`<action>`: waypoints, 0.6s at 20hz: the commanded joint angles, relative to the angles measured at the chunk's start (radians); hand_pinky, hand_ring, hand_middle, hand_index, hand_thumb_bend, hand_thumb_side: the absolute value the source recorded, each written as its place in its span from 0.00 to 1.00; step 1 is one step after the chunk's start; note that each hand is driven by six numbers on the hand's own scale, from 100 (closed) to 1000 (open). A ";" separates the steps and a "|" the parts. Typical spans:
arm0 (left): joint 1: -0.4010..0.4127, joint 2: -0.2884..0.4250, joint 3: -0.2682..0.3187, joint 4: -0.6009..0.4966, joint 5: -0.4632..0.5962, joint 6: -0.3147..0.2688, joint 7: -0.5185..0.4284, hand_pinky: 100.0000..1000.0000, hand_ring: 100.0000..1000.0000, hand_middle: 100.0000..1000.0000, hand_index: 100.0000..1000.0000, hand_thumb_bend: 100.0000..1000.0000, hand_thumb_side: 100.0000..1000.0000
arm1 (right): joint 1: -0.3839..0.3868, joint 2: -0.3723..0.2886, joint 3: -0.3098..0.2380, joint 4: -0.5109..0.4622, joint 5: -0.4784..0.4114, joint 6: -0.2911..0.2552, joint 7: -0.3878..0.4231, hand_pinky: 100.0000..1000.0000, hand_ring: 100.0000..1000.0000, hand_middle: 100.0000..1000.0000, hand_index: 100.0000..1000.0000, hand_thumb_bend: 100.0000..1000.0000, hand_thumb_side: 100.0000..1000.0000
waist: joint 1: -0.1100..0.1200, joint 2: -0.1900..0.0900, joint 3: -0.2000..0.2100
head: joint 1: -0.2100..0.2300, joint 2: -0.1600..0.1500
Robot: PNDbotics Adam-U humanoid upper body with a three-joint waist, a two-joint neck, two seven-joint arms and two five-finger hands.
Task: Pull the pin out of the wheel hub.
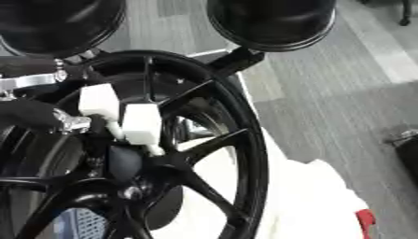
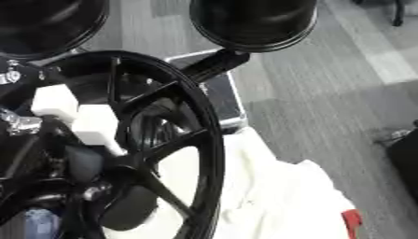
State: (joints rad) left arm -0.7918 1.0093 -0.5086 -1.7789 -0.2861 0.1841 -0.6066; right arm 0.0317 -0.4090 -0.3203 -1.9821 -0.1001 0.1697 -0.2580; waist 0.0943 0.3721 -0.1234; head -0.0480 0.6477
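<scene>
A black spoked wheel [image 1: 249, 154] fills the left of both views, its hub [image 1: 159, 170] low and left of centre. My left hand [image 1: 37, 116] comes in from the left, black with silver joints. Its fingers [image 1: 141, 122] are over the wheel. Two pins with white block heads stand slantwise in the hub. A black bar lies behind the rim. My right hand is out of view.
Two big black round things stand across the top. A white cloth [image 1: 314, 200] lies under the wheel's right side, with a red bit [image 1: 365, 218]. A black case with a metal edge [image 2: 220, 100] stands behind. Grey floor lies to the right.
</scene>
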 commanded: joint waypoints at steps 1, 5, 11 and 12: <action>-0.011 0.014 0.006 0.002 -0.006 -0.004 -0.005 0.92 0.90 0.73 0.94 0.29 0.76 | -0.006 -0.010 -0.008 -0.018 -0.004 0.001 -0.002 0.74 0.54 0.46 0.65 0.00 0.54 | -0.003 -0.014 -0.001 | 0.002 -0.017; -0.013 0.011 0.009 -0.010 0.001 -0.007 0.011 0.88 0.82 0.60 0.88 0.20 0.75 | -0.008 -0.006 -0.010 -0.018 -0.003 0.004 -0.006 0.74 0.54 0.46 0.65 0.00 0.55 | -0.002 -0.011 0.000 | 0.001 -0.018; -0.009 0.016 0.023 -0.050 0.022 -0.003 0.085 0.79 0.66 0.42 0.76 0.03 0.62 | -0.009 -0.001 -0.010 -0.018 -0.004 0.010 -0.011 0.74 0.54 0.46 0.65 0.00 0.55 | 0.000 -0.007 0.002 | -0.001 -0.020; -0.008 0.016 0.025 -0.055 0.026 0.000 0.101 0.77 0.63 0.39 0.72 0.00 0.58 | -0.010 0.000 -0.010 -0.018 -0.004 0.011 -0.011 0.74 0.54 0.46 0.65 0.00 0.55 | 0.000 -0.007 0.002 | -0.001 -0.020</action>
State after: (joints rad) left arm -0.7910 1.0002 -0.5101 -1.8188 -0.2649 0.1819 -0.5272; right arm 0.0263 -0.3984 -0.3204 -1.9821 -0.1002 0.1782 -0.2665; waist 0.0978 0.3819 -0.1226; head -0.0478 0.6398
